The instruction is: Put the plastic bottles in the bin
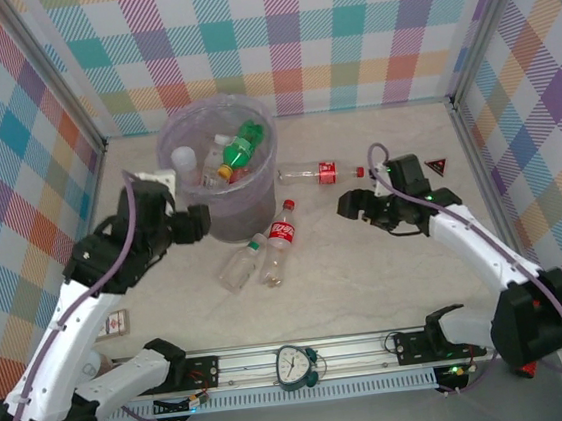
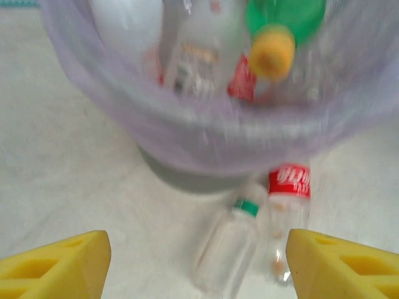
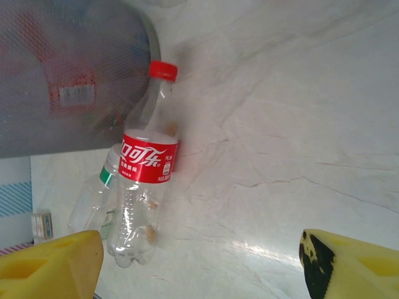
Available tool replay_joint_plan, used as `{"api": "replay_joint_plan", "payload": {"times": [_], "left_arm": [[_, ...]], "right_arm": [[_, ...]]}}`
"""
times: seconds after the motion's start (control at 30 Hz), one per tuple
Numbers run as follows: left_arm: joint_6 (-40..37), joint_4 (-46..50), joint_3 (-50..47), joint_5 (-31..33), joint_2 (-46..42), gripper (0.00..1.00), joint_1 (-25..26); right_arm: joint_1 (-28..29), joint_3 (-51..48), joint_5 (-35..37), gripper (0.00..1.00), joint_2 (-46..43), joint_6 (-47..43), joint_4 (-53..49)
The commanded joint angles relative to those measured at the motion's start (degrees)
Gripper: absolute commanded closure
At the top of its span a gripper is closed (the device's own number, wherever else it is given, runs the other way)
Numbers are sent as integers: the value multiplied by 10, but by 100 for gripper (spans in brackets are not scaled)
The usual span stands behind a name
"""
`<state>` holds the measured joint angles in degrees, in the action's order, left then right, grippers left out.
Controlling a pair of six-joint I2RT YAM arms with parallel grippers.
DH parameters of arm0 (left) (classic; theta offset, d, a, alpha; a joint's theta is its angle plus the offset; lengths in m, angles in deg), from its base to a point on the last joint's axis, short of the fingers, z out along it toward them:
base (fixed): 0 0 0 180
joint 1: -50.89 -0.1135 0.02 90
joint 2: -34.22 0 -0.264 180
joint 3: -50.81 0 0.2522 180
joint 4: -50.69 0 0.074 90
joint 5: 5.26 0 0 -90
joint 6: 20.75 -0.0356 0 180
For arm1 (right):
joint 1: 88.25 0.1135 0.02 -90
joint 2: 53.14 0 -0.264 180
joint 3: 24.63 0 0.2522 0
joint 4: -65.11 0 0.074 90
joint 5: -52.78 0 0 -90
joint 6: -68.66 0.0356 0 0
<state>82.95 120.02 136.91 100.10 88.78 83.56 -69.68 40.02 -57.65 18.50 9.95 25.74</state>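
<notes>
With several bottles in the bin and the left end effector and right end effector both wide open and empty, we judge the next move calls for closing on the red-labelled bottle lying on the tabletop beside the bin.

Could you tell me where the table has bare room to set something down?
The widest bare patch lies between the red-labelled bottle, the right gripper and the near rail. Another strip runs along the back wall, right of the bin. It is crowded in front of the bin, where that bottle and a clear bottle lie near the left gripper.
</notes>
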Motion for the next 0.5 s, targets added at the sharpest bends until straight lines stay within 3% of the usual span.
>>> {"api": "replay_joint_plan", "payload": {"times": [0.0, 0.1, 0.17, 0.3, 0.47], "left_arm": [[115, -26, -81, 88, -32, 27, 90], [180, -56, -135, 139, -40, 27, 173], [207, -79, -161, 150, -28, 27, 202], [220, -193, -206, 123, 23, 28, 245], [228, -257, -211, 103, 83, 28, 262]], "right_arm": [[42, 34, -10, 19, 68, 23, 73], [78, 50, -17, 24, 132, 49, 126], [97, 65, -23, 24, 171, 60, 152], [119, 98, -36, 25, 247, 81, 191], [138, 114, -40, 24, 310, 99, 225]]}}
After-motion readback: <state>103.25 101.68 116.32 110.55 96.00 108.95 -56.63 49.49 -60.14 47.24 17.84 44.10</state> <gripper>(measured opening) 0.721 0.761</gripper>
